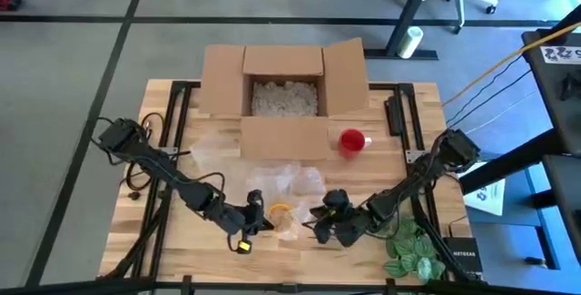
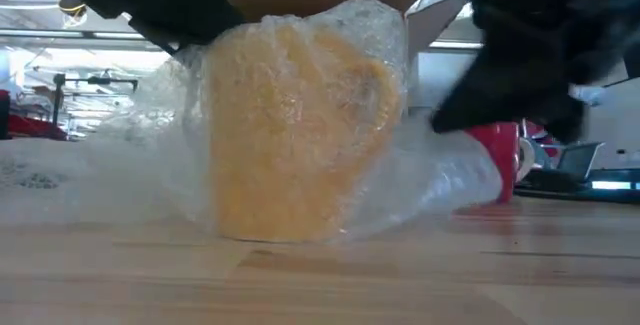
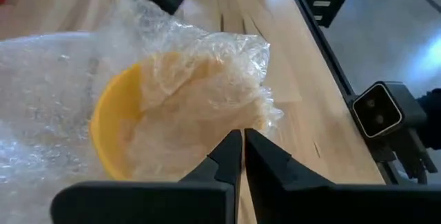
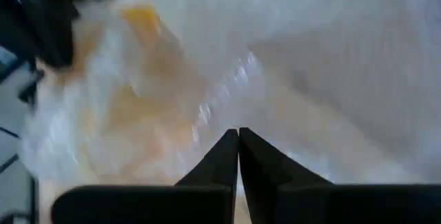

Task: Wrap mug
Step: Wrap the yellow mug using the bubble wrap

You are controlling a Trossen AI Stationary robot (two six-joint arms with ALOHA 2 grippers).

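A yellow mug [image 2: 295,125] stands upright on the wooden table [image 1: 182,240] near its front edge. Clear bubble wrap [image 2: 420,180] goes round it and is bunched into its mouth [image 3: 200,79]. More wrap lies spread toward the box [image 1: 277,179]. My left gripper [image 3: 242,140] is shut at the mug's left side, its tips at the wrap by the rim. My right gripper [image 4: 238,136] is shut at the mug's right side, on the wrap's loose tail. My left gripper's shut fingertips [image 3: 231,148] meet the crumpled wrap at the mug's rim [image 3: 258,117], coming slanting down from the table's left. Whether any wrap sits between the fingers cannot be told. My right gripper has its shut tips on the wrap sheet beside the mug [image 4: 241,117], coming from the table's right. That tail [image 2: 440,150] runs down from the fingers onto the table.
An open cardboard box [image 1: 284,91] with white filler stands at the far middle. A red cup [image 1: 352,140] stands to its right. A green leafy thing [image 1: 413,250] lies at the near right.
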